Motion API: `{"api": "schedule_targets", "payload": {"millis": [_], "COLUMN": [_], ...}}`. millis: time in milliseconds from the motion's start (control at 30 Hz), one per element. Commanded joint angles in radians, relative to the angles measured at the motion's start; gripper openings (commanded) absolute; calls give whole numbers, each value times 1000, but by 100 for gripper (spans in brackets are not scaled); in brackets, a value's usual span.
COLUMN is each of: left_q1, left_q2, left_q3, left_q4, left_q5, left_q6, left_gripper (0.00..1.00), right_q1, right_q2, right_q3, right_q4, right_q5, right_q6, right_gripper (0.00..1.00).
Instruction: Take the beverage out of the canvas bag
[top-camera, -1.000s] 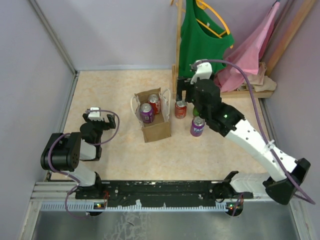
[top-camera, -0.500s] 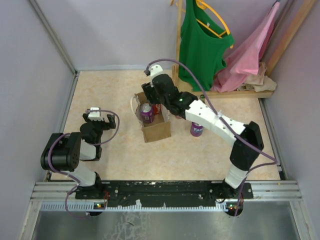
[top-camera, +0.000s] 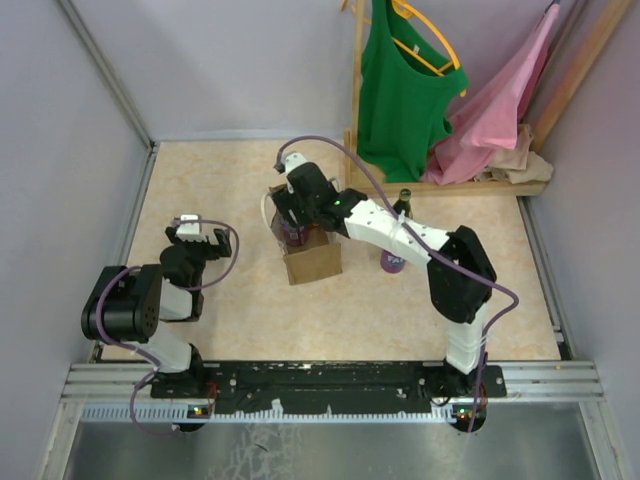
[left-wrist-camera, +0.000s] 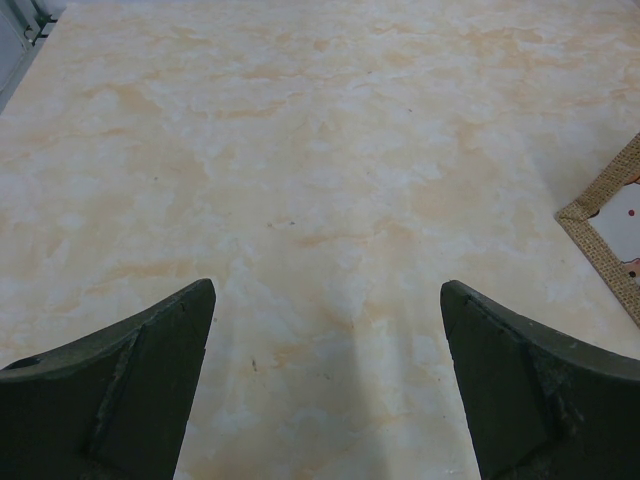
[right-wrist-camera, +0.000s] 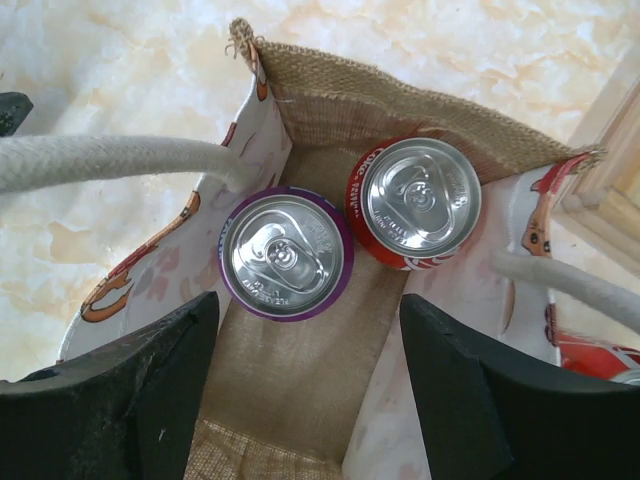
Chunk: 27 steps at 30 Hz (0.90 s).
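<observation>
R arm has this one: the right gripper (right-wrist-camera: 310, 320) hangs over the mouth of the canvas bag (right-wrist-camera: 330, 100), jaws spread wide w/ nothing between them. It looks down on two beverages standing upright on the bag's floor, lids up. The purple can (right-wrist-camera: 285, 255) and the red can (right-wrist-camera: 415, 203) touch side by side. Their long axes run vertical, i.e. not in line w/ the slanted gripper, so it needs to tilt to point down first. In the wrist view the purple can sits just ahead of the line between the fingers, toward the picture's left; the red can is farther back and to the picture's right. My read: purple is the easier pick, after a small shift forward so the jaws straddle it (mind the rope handle (right-wrist-camera: 110, 160) curving in beside it, which could snag). The left gripper (left-wrist-camera: 327, 290) is released too and empty, low over the table (left-wrist-camera: 300, 150), well apart from the bag, so not the arm for this.
</observation>
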Motion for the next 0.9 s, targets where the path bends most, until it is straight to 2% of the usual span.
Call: {"api": "schedule_targets", "payload": {"millis": [0,867], "left_q1": [-1,0], "left_q2": [6,7], "left_q3": [10,10], "left_q4": [13,13], "left_q5": [9,9], "left_q6": [5,5], "left_gripper": [100,100], "right_q1": [11,11], "right_q2": [14,174], "right_q3": [39,60], "right_q4": [28,70], "right_q5": [-28,-14], "right_q6": [19,62], "right_gripper": [74,72]}}
